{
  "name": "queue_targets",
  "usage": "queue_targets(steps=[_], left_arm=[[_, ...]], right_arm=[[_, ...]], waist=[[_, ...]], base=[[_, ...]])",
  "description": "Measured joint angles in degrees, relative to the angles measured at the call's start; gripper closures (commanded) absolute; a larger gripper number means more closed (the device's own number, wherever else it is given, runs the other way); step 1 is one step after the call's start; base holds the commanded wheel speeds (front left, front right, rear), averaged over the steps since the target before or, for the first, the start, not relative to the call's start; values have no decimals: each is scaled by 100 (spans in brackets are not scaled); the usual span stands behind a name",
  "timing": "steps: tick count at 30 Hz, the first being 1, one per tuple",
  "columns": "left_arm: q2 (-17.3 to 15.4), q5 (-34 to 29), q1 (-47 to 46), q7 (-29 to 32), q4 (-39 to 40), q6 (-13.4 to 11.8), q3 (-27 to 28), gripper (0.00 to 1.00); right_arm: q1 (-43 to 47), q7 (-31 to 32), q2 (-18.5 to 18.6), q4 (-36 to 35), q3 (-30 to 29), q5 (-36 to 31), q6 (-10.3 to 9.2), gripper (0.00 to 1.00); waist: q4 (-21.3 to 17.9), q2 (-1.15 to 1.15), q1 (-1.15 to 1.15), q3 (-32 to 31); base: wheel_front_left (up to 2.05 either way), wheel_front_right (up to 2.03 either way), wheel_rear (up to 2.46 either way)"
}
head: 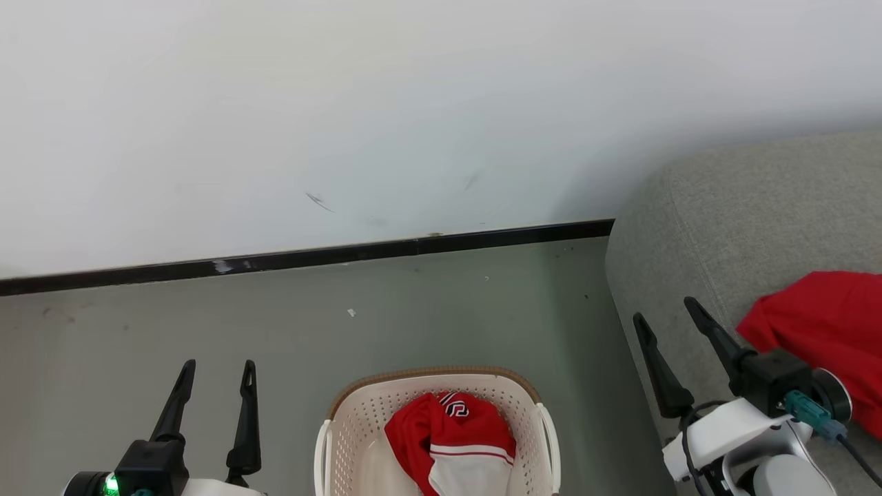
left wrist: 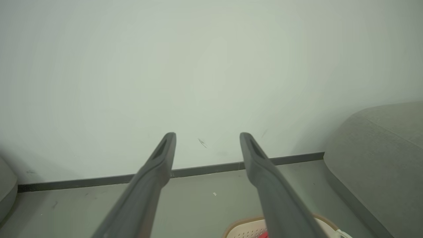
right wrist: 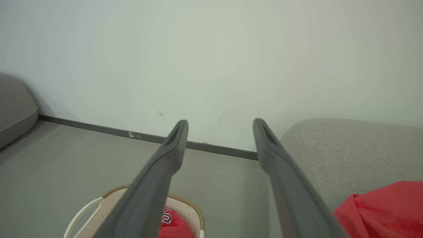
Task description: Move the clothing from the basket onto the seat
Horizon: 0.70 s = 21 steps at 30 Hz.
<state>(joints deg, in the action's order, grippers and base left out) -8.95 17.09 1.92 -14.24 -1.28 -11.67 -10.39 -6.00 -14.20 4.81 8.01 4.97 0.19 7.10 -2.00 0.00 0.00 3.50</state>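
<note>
Since one red piece (head: 820, 324) is on the seat (head: 723, 220), left tool (head: 219, 363) and right tool (head: 663, 310) spread empty, I'd reach into the basket (head: 427, 373) for remaining clothing (head: 448, 434).

Basket (head: 358, 420): cream plastic, perforated, smooth with slight sheen; rim (head: 434, 372) brown, woven-look. Clothing (head: 448, 434): soft red cloth, matt. Seat (head: 744, 220): grey woven upholstery fabric, coarse, matt. Floor (head: 275, 324): smooth, matt grey. Left pincer (head: 219, 363) and right pincer (head: 663, 309): dark, matt, smooth finish
</note>
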Motion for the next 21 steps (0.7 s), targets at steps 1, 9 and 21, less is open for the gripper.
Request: queue_targets(steps=[1, 9, 21], left_arm=[[-2, 0, 0, -4, -5, 12, -1, 0], [-5, -1, 0, -4, -157, 223, -154, 0], [-15, 2, 119, -4, -318, 322, -166, 0]], right_arm=[[50, 0, -29, -8, -63, -31, 0, 0], [606, 0, -176, -179, -381, -89, 0, 0], [1054, 0, -254, -377, -419, -225, 0, 0]], waist=[[38, 0, 0, -28], [317, 0, 0, -286], [439, 0, 0, -502]], base=[[0, 0, 0], [0, 0, 0], [0, 0, 0]])
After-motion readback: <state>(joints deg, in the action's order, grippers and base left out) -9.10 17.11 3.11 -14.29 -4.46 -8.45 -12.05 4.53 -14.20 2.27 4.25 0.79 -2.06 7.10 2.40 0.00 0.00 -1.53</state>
